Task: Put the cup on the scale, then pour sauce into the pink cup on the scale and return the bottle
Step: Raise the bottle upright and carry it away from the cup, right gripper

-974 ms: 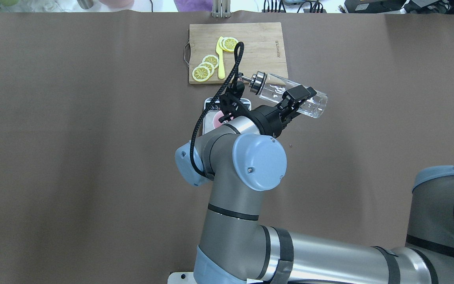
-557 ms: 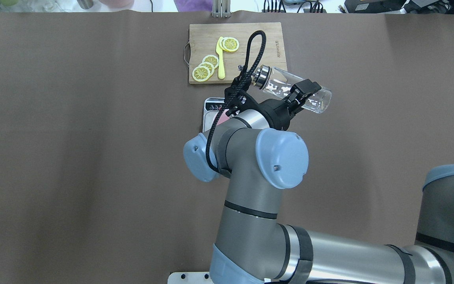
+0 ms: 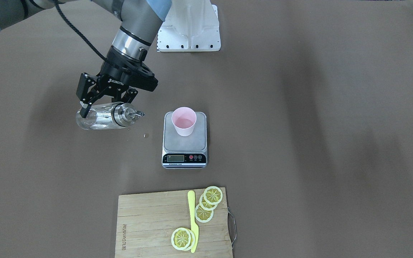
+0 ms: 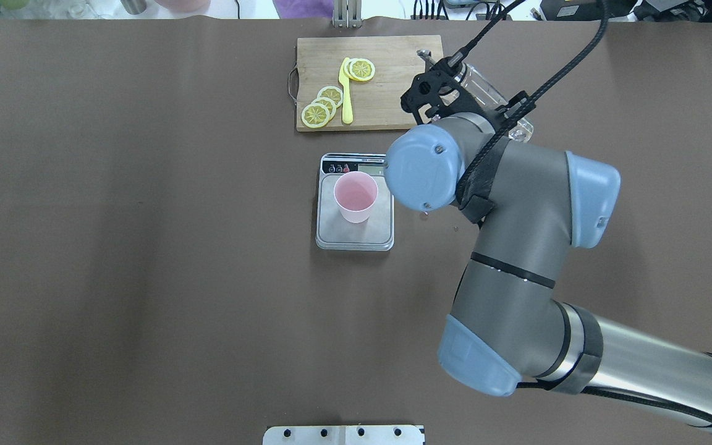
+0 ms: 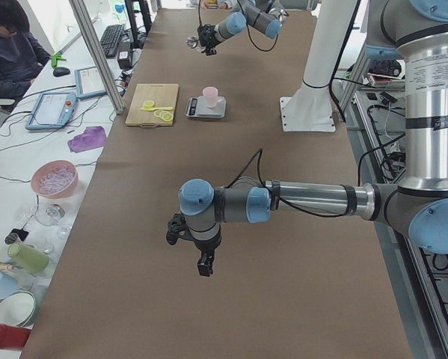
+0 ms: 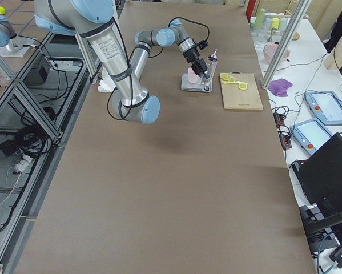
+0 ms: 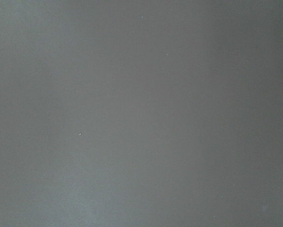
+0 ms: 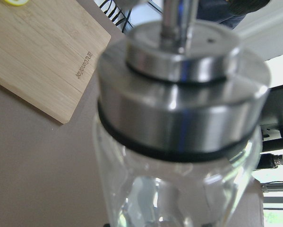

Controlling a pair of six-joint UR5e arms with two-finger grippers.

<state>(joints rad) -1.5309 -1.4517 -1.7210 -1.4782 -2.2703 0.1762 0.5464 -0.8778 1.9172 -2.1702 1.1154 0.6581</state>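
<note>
Swung away from the small silver-grey digital scale (image 3: 177,141) since the earlier frame, the small clear glass bottle with a silver metal pourer (image 3: 100,119) is held nearly level at left of centre in the front-facing view, clamped by the right gripper (image 3: 100,104), its spout pointed towards the scale but well apart from it. The pale pink tapered cup (image 3: 184,122) is seen upright on the scale's platform, mid-frame. Whether the left gripper (image 5: 203,268) is wide or narrow cannot be told.
</note>
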